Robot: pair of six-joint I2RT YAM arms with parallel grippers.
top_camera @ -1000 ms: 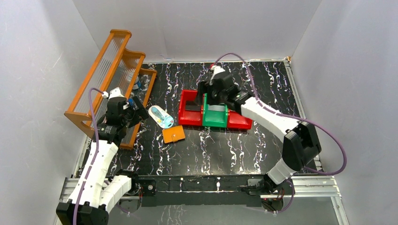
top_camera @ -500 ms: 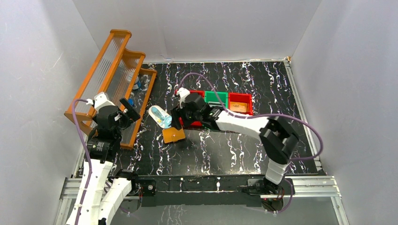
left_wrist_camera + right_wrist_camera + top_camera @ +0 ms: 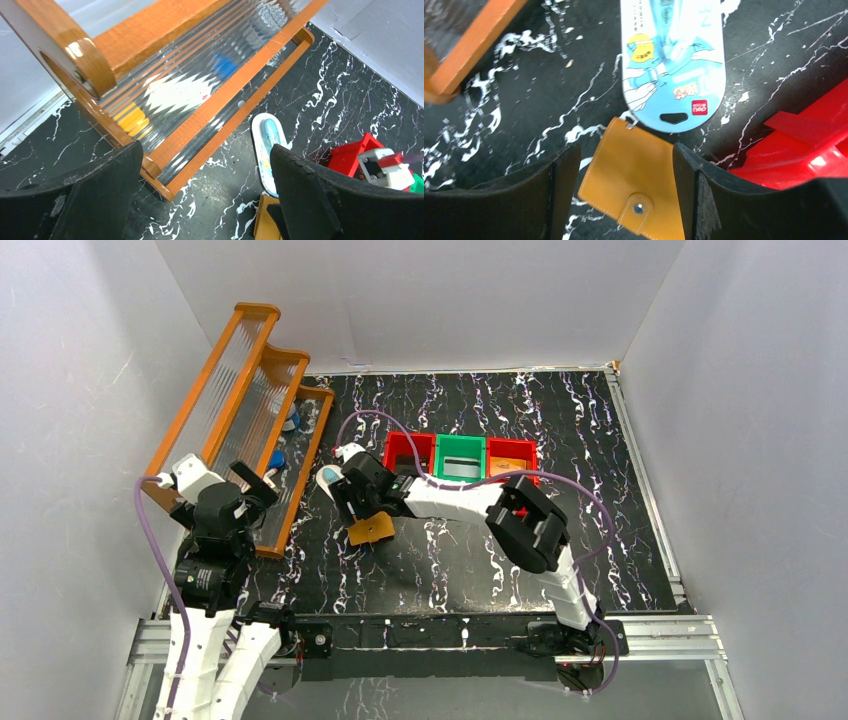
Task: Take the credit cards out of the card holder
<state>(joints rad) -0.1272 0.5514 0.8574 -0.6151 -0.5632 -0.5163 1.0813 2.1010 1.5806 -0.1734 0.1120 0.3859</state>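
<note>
Card holder (image 3: pixel 372 529) lies flat on the black marbled table (image 3: pixel 600 530), left of centre, just off the near end of the pale blue-and-white blister pack (image 3: pixel 327 478).

Top view: the right arm reaches across to the left, and the right gripper (image 3: pixel 362 512) is directly over the holder. The left gripper (image 3: pixel 262 484) is up beside the orange rack (image 3: pixel 240 390), well apart from the holder, with nothing in it. Three bins sit in a row behind: red bin (image 3: pixel 408 452), green bin (image 3: pixel 460 458) and a second red one (image 3: pixel 511 462).

Left wrist: the left gripper (image 3: pixel 206 150) has its jaws spread fully wide and holds nothing. It looks down on the rack (image 3: pixel 225 100) and the blister pack (image 3: pixel 267 142). Only a corner of the holder (image 3: pixel 262 227) shows at the bottom edge, and the red bin (image 3: pixel 350 155) is at the right.

Right wrist: the right gripper (image 3: pixel 624 150) has its jaws wide apart, straddling the holder (image 3: pixel 634 175). The snap tab (image 3: pixel 638 208) faces up. The holder nearly fills the gap between the fingers (image 3: pixel 499 200); I can't tell whether the pads touch its edges. It does not look lifted. The holder's far corner meets the rounded end of the blister pack (image 3: pixel 671 65). The red bin (image 3: pixel 804 145) is at the right and a rack corner (image 3: pixel 459 55) is top left.
</note>
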